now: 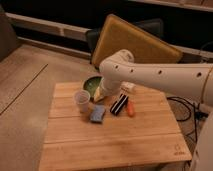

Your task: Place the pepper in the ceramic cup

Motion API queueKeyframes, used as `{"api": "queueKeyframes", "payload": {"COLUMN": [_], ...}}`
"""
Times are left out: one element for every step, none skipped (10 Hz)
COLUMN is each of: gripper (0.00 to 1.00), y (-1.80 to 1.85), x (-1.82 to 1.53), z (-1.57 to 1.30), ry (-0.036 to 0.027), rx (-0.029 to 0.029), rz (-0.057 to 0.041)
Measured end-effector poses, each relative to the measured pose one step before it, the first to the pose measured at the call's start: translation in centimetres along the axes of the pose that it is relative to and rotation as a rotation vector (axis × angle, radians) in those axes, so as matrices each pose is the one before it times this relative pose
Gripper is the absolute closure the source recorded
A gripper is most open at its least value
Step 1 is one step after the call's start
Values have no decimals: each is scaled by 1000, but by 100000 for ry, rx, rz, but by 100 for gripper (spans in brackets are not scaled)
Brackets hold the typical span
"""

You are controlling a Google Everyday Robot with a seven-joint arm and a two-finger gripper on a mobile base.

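Observation:
The orange-red pepper (131, 108) lies on the wooden table (115, 142), right of the black-and-white striped block (119, 104). The white ceramic cup (81, 100) stands upright at the table's left, apart from the pepper. My gripper (100, 94) hangs from the white arm (155, 75) well above the table's back part, between the cup and the striped block, just in front of the green bowl (92, 82). It is left of the pepper and does not touch it.
A blue sponge (97, 114) lies in front of the gripper. A small white object (128, 87) sits behind the striped block. A large yellow panel (132, 45) leans behind the table. Cables (185, 107) run on the floor at the right.

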Motion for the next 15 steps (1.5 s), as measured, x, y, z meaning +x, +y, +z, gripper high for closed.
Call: {"api": "queueKeyframes", "payload": {"gripper": [35, 35, 35, 35, 35, 35, 35, 35, 35, 35, 35, 35, 35, 35, 35], "y": [367, 172, -569, -2565, -2012, -1543, -1158, -1280, -1098, -1358, -1768, -1599, 182, 441, -7], "x": [231, 594, 421, 333, -382, -434, -899, -1439, -419, -430, -30, 148, -38, -110, 4], "z": [322, 1242, 1276, 1660, 1147, 754, 516, 936, 732, 851, 1024, 640, -43, 3, -16], "ry": [912, 2592, 2412, 3406, 1311, 758, -927, -1792, -340, -613, 644, 871, -135, -201, -17], "rx": [-21, 629, 1586, 4620, 3107, 2058, 1377, 1286, 1019, 635, 1543, 2051, -351, -511, -59], "rz": [-707, 1557, 2208, 4758, 2999, 1896, -253, -2254, -1243, -1272, -924, 226, -84, -422, 75]}}
